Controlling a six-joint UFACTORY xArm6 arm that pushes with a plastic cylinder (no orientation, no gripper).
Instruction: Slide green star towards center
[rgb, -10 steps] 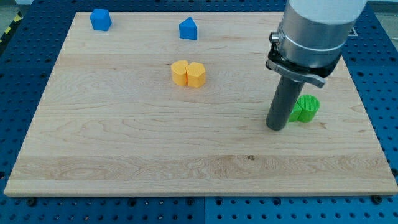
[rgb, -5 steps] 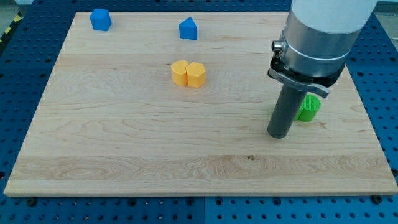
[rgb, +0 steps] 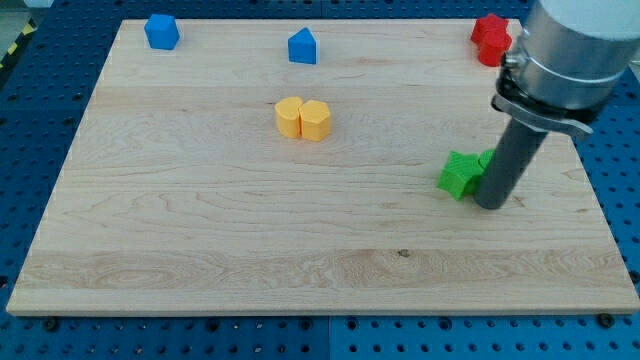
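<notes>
Since the earlier frames, my tip (rgb: 492, 205) has swung toward the view's right and now stands on the table top (rgb: 250, 230) at the right side of the green star (rgb: 459, 174), touching or just beside it. It holds nothing; it is only a bare rod resting against the block. With the arm shifted, the green star shows in full at the tip's left, where before the rod covered it. A second green block (rgb: 487, 160) peeks out behind the rod, mostly hidden, so its shape cannot be made out. The star sits in the right half of the board, well apart from the middle.

Moving outward, two red blocks have come into sight at the view's top right, beside the arm's grey body. Two yellow blocks (rgb: 302, 118) stay touching each other left of centre. A blue block with a pointed top (rgb: 302, 46) and a blue block (rgb: 161, 31) at the top left are unmoved.
</notes>
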